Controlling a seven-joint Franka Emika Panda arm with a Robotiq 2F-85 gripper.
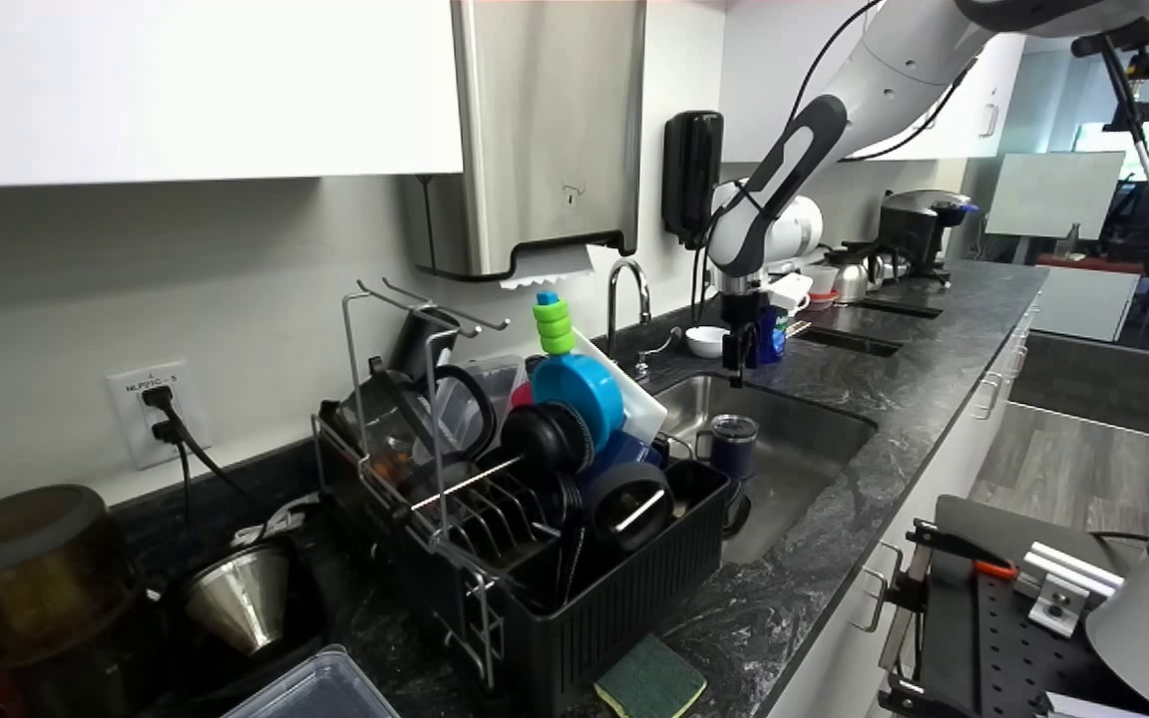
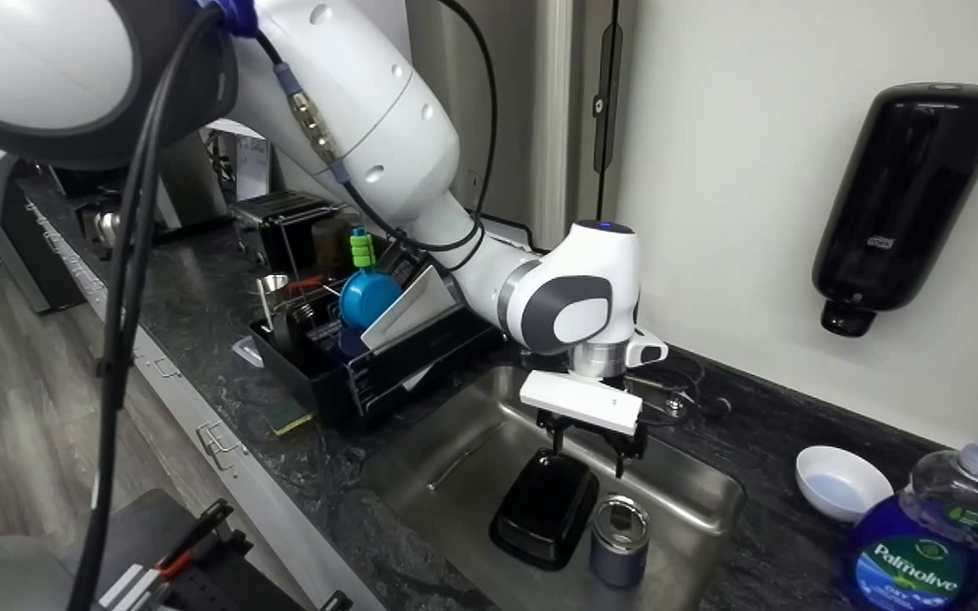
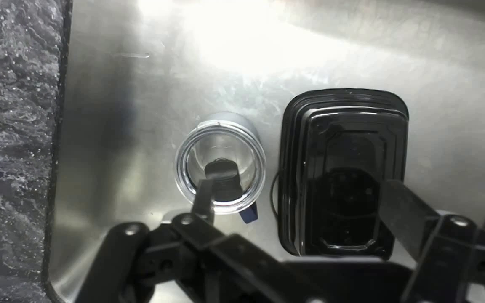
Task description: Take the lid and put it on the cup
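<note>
The dark blue cup (image 2: 618, 556) stands upright on the sink floor, its blue handle (image 3: 249, 213) showing in the wrist view. A clear lid (image 3: 221, 172) with a dark slider tab rests over the cup's mouth; whether it is pressed down fully I cannot tell. My gripper (image 3: 299, 195) hangs above the sink with its fingers wide apart and nothing between them. In the wrist view the left finger (image 3: 203, 198) overlaps the lid's near rim, while the right finger (image 3: 400, 210) lies over an upturned black container. In an exterior view the gripper (image 2: 589, 458) is higher than the cup.
The black container (image 2: 547, 509) lies in the steel sink (image 2: 693, 484), beside the cup. A loaded black dish rack (image 1: 624, 588) borders the sink, and a faucet (image 1: 624, 289) rises behind it. A white bowl (image 2: 844, 484) and a soap bottle (image 2: 913, 552) stand on the counter.
</note>
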